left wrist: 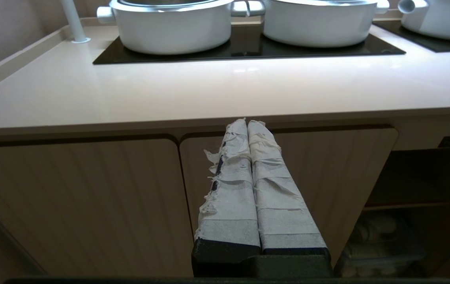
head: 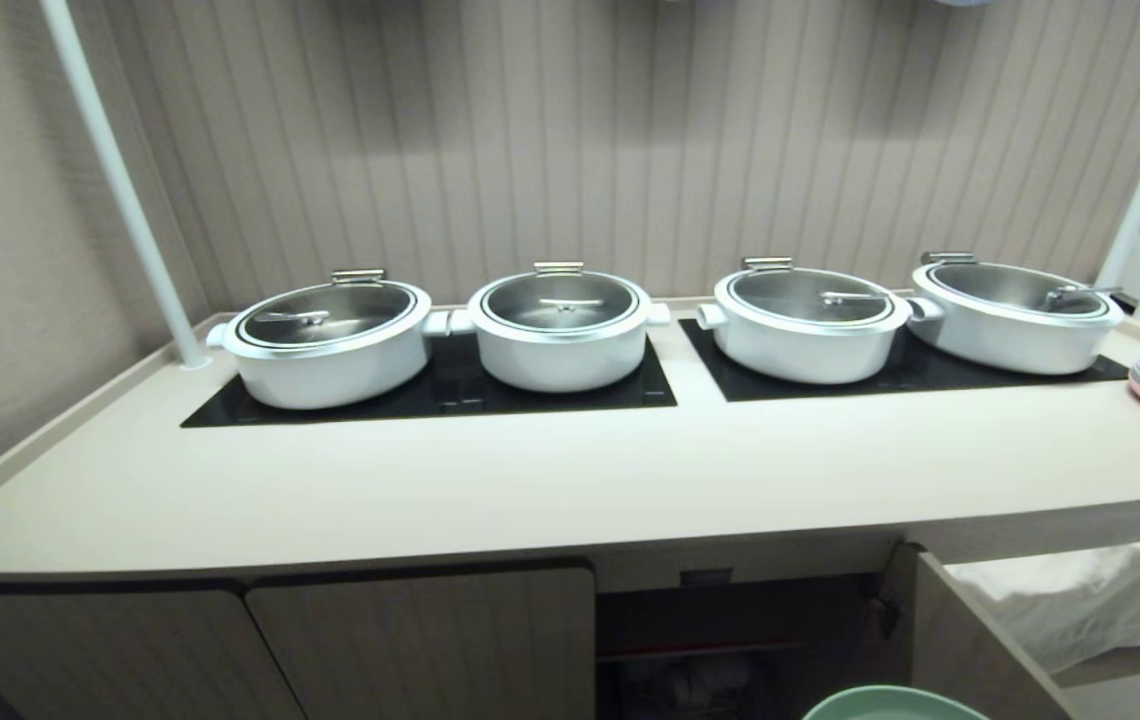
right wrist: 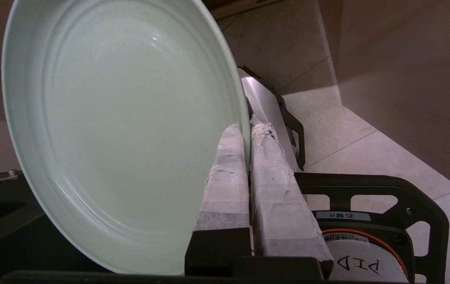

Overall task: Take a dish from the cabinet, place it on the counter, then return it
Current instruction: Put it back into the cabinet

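Mint-green dish [right wrist: 122, 130] pinched by rim, below counter [head: 530, 480]; cabinet [head: 730, 640] open.

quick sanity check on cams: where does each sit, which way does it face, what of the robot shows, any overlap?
Head: high on the robot, looking forward and down at the counter, four white pots and the open cabinet; a bit of the right arm visible at the lower right edge.
Left wrist: behind the shut left gripper, facing the closed cupboard doors.
Right wrist: behind the right gripper, jaws pinching the dish, floor beyond.
Shared: head and right wrist both show the dish.
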Controlling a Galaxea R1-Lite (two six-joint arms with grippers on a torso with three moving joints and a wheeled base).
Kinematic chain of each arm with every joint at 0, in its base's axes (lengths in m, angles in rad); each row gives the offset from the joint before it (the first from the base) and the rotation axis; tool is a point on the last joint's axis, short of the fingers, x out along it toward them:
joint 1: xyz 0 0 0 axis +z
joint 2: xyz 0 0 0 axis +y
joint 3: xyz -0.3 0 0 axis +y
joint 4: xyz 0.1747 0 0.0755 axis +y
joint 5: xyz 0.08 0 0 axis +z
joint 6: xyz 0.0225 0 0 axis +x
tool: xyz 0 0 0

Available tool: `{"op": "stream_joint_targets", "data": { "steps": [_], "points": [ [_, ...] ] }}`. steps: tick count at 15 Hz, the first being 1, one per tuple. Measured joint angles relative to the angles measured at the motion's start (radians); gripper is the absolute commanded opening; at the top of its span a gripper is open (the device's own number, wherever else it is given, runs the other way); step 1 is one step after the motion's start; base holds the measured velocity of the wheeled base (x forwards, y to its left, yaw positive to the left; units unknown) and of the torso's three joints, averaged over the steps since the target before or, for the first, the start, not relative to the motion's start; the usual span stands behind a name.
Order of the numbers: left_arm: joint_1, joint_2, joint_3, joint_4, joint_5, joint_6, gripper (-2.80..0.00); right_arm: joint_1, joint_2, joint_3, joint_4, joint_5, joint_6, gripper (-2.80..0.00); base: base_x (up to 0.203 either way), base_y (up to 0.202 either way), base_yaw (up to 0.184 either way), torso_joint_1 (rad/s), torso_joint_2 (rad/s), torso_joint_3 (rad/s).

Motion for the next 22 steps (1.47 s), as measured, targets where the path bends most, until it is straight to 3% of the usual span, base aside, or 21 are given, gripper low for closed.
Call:
{"op": "stream_joint_targets", "data": {
  "steps": [22],
  "points": [
    [0.000, 0.000, 0.000, 0.000, 0.000, 0.000, -2.80, -0.009, -0.001, 0.018, 0.000, 0.002, 0.028, -2.80, 0.000, 0.000, 0.000, -0.177, 0.38, 0.205]
  ]
}}
